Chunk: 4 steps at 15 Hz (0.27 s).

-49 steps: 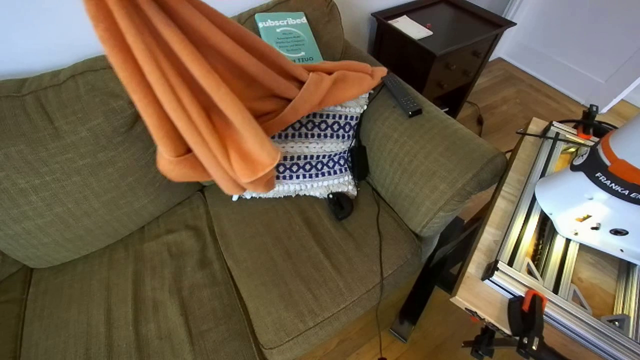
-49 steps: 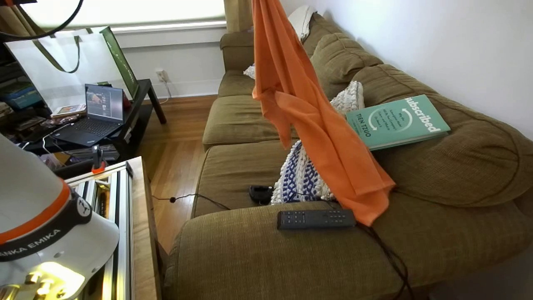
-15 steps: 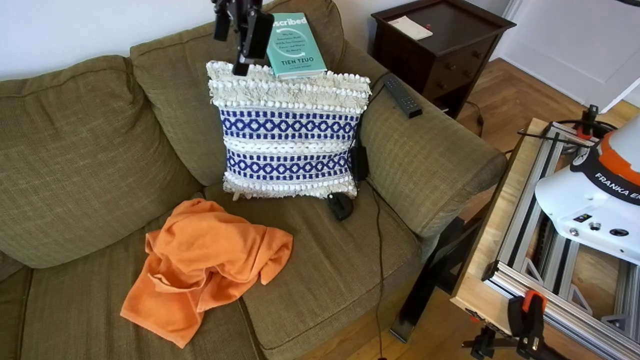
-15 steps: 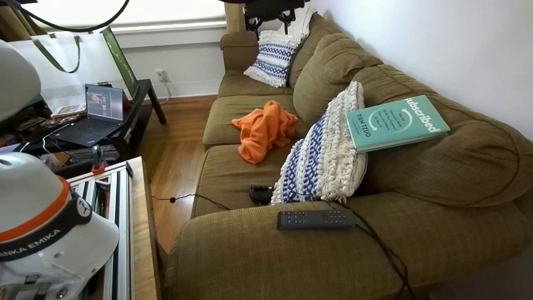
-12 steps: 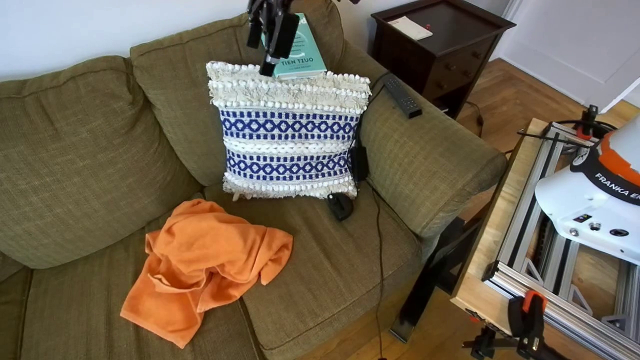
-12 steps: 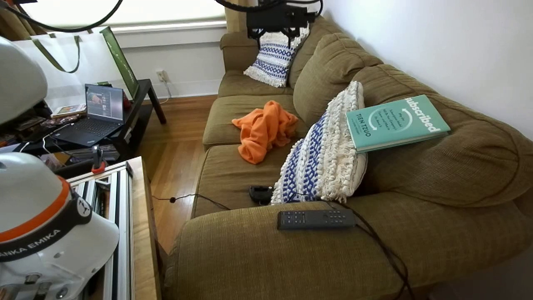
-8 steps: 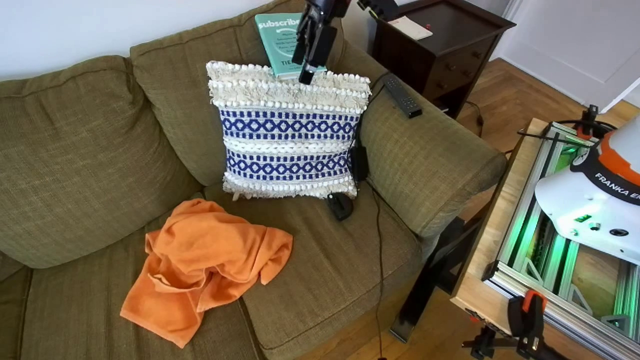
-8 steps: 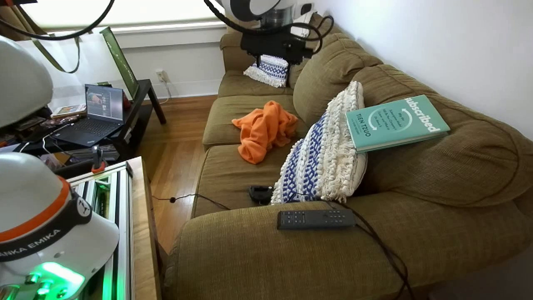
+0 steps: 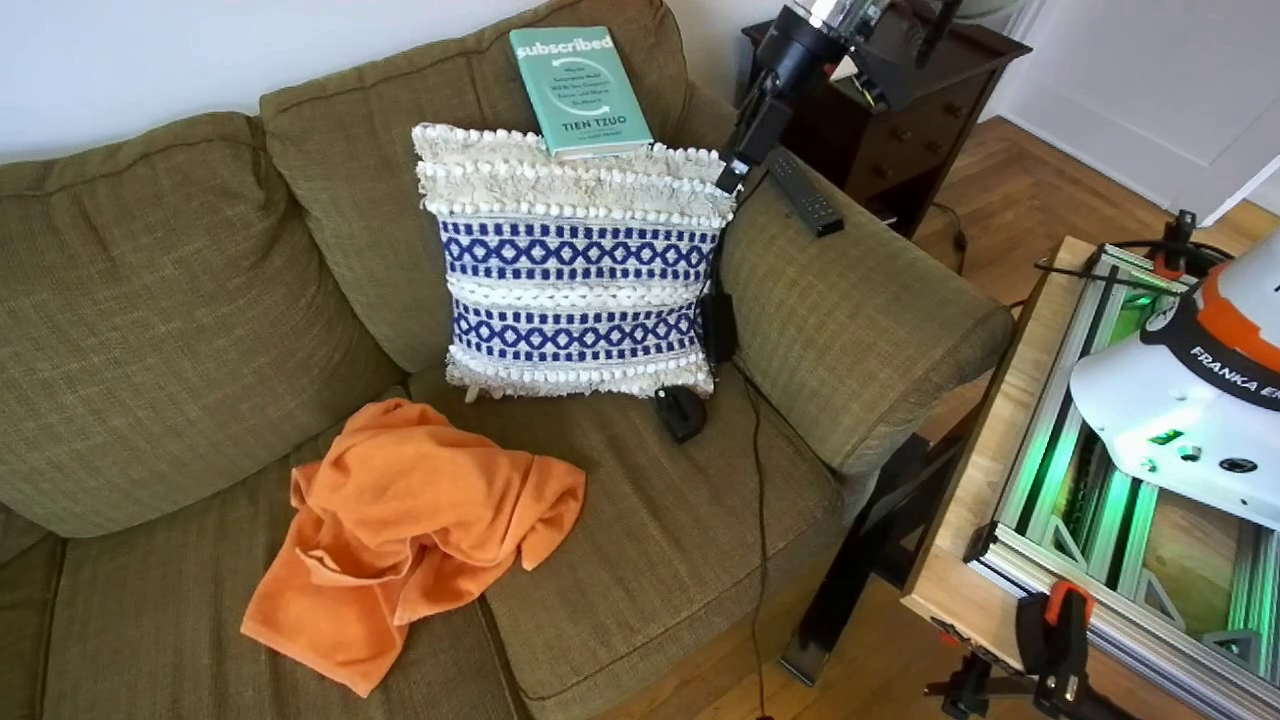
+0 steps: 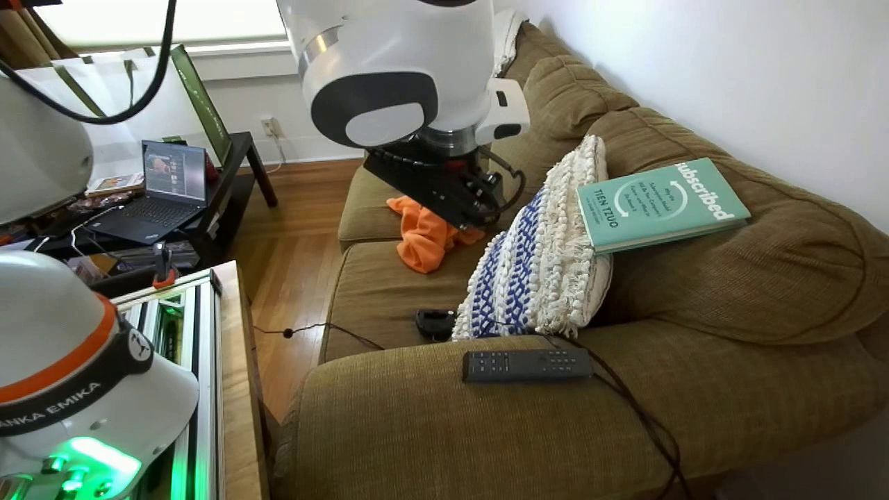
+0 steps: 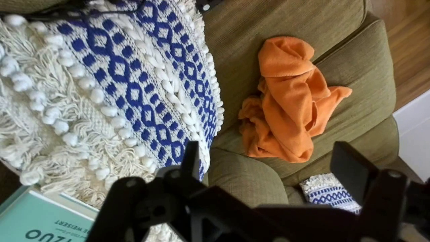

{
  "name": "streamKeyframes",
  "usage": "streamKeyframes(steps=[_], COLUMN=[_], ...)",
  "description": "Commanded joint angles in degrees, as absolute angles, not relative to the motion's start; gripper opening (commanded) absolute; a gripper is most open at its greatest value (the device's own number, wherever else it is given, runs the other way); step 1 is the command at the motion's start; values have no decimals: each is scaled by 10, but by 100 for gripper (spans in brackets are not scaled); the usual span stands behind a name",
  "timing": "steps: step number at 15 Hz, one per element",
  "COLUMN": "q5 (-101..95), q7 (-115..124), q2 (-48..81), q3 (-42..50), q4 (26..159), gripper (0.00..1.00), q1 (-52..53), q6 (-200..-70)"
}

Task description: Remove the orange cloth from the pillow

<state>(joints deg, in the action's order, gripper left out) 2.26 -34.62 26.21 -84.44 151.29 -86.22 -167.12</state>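
A: Gripper state?
B: Fingers spread wide apart, seen in the wrist view.
A: Pose?
B: Tilted. Slants down from the top edge in an exterior view, fingertips lowest.
A: Wrist?
B: White, big in an exterior view, black gripper body angling off below it.
A: Base?
B: Upright, white, orange band, cut by the frame in both exterior views. Green light on it.
A: What else?
B: Rounded white arm link, partly cropped, in an exterior view.
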Motion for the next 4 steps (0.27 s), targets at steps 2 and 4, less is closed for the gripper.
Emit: streamKeyframes(steps=[2,4], q5=[-20,-19], q7=[-314,-311], q2=[279,280], q3=[-838,-843], q4=[1517,1517], gripper=[100,100], q1=[-867,-867], q6=[-1676,-1676])
